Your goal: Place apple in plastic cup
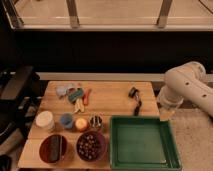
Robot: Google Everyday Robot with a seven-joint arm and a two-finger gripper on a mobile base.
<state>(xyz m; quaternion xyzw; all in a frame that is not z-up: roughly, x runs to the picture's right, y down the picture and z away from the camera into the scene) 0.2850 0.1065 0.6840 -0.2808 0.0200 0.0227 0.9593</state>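
Wooden table seen from the front; clock directions are read with 12 pointing away from the camera.

The white robot arm enters from 3 o'clock and bends down past the table's right edge. Its gripper hangs over the far right corner of the green tray, at about 2 o'clock from the tray's centre. The gripper is partly open; whether it carries anything cannot be told. It is well apart from the task's things.

A row of 4 items stands at 8 o'clock on the table. From left to right these are a white cylindrical container, the plastic cup, the apple and a metal cup. The apple rests on the table top, just beside the plastic cup at the cup's 3 o'clock, and is not inside it.

At 6 o'clock from this row sit 2 dark bowls: the left bowl holds a grey block, the right bowl many small pieces.

At 10 o'clock lies a cluster of small items, among them a long yellow piece and a red piece. A black object lies at 1 o'clock.
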